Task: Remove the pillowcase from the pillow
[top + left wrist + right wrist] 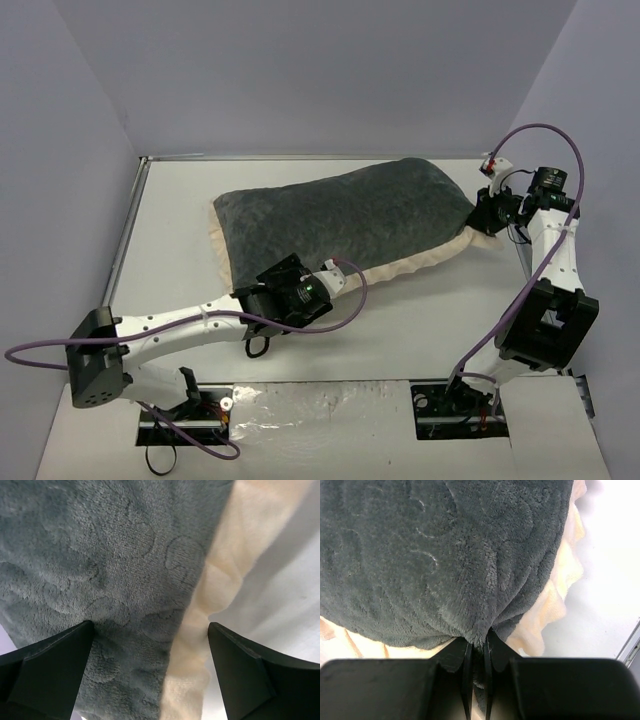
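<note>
Right end effector [476,645] pinches the pillowcase [340,215] near the right edge of the desk [420,320]; left end effector [150,630] gapes wide above its near edge.

Dark grey plush cloth pillowcase [345,215]: deep fuzzy pile, matt, with faint embossed ring marks in the left wrist view. Cream ruffled frill [420,262] along its near edge: soft fleecy cloth, matt, shorter pile. White worktop [440,320]: smooth, hard, low sheen. Black fingers [50,670] of the left gripper [150,625] and the right gripper [477,641]: smooth, matt, plastic-looking. Silver foil sheet [320,405] at the worktop's near edge: crinkled, reflective.
</note>
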Motion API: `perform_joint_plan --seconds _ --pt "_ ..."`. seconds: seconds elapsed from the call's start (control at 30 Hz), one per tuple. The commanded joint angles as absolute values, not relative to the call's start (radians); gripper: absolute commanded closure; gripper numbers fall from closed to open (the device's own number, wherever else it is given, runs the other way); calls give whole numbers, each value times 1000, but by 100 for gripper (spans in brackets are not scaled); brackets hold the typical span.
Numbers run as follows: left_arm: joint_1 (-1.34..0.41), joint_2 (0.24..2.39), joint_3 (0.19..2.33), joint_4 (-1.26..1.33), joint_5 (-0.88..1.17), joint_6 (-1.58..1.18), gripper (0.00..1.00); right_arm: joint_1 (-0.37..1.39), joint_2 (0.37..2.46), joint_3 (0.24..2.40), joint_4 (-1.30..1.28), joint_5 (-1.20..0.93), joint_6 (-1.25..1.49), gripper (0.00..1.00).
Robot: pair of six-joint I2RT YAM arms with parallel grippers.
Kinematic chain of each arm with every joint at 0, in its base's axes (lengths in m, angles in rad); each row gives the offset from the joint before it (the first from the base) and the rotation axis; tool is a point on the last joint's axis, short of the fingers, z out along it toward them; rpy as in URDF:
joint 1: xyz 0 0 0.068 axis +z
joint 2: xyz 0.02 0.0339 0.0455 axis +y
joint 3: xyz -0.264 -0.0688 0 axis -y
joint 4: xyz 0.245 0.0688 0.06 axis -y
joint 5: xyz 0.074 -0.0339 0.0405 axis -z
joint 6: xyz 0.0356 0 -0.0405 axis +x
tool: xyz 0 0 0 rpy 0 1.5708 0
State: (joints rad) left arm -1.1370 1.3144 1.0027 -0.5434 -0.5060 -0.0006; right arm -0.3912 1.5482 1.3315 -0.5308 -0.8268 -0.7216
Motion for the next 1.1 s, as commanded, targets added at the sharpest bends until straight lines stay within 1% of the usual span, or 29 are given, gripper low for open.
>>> perform_joint_plan --seconds 0.0,0.03,0.07,0.1,0.17,0.2,0.3,0.33,0.47,0.57,0.67,0.73,0.87,0.97,1.03,1.07 --pt "-1135 1350 986 -486 -702 49 2 -382 1500 1353 -519 -861 -698 100" --pt "-1135 1376 986 -463 -730 63 0 -377 1496 1351 -520 -861 -699 100" --pt "-1134 1387 989 -451 -751 72 7 -374 1488 1345 -520 -858 -704 100" --pt "-1132 1399 988 -419 -785 83 22 -373 1482 1342 -520 -854 -707 100" --pt "-1124 1419 989 -385 -807 106 48 -368 1468 1335 -520 -847 -716 100" --pt "-1120 1427 991 -364 -808 107 69 -367 1463 1333 -522 -847 -719 100" --pt "-1104 1416 1006 -360 -798 103 93 -367 1444 1328 -523 -839 -733 100" --pt "-1103 1405 1011 -364 -789 103 96 -367 1428 1327 -523 -839 -739 100" --pt "-1101 1312 1075 -412 -729 103 98 -361 1390 1322 -525 -844 -773 100" --pt "-1106 1226 1182 -458 -657 86 98 -359 1347 1330 -525 -891 -808 100" --pt "-1126 1161 1310 -486 -640 77 98 -359 1292 1370 -514 -934 -854 100" --pt "-1138 1125 1395 -486 -632 80 98 -365 1284 1446 -511 -986 -838 100" --pt "-1140 1082 1483 -454 -606 71 98 -387 1308 1598 -514 -1101 -738 100" --pt "-1135 1026 1444 -384 -598 31 98 -393 1321 1689 -514 -1160 -645 100" --pt "-1120 1003 1401 -353 -604 -36 98 -388 1330 1697 -512 -1190 -612 100" --pt "-1076 985 1344 -327 -595 -104 98 -382 1333 1672 -511 -1184 -603 100"
